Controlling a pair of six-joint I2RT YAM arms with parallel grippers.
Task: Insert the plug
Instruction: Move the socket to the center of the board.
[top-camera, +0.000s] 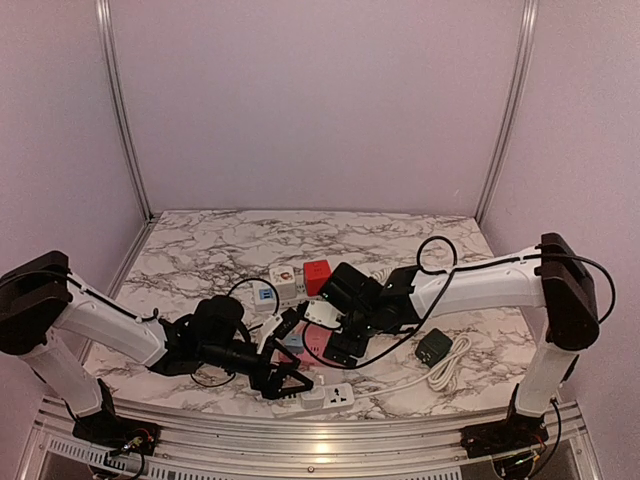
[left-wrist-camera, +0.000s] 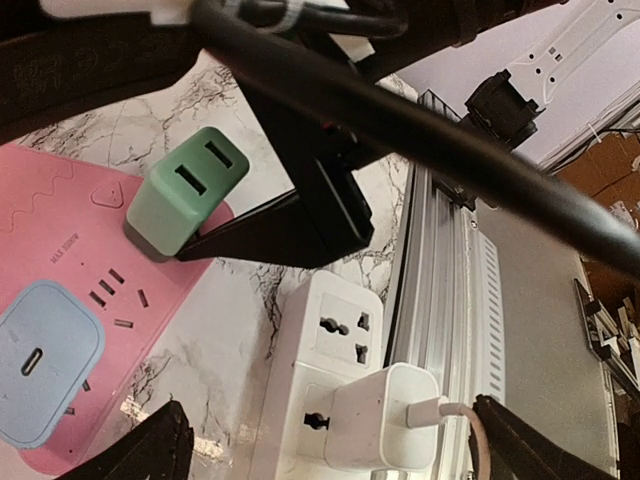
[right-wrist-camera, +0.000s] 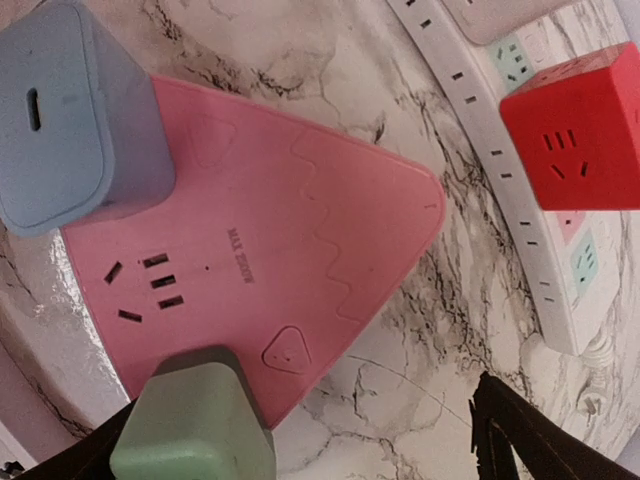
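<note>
Green plug is seen standing on the corner of the pink power strip nearest the right gripper. It is touched on one side by one finger, while the other finger is held well apart from it, so the jaws are spread and nothing is clasped. Whether the plug's pins are seated cannot be told. A blue charger is set on the same strip, farther out from those fingers. The left gripper is likewise spread wide, and a white socket bar with a white charger plugged into it is framed between its fingers.
</note>
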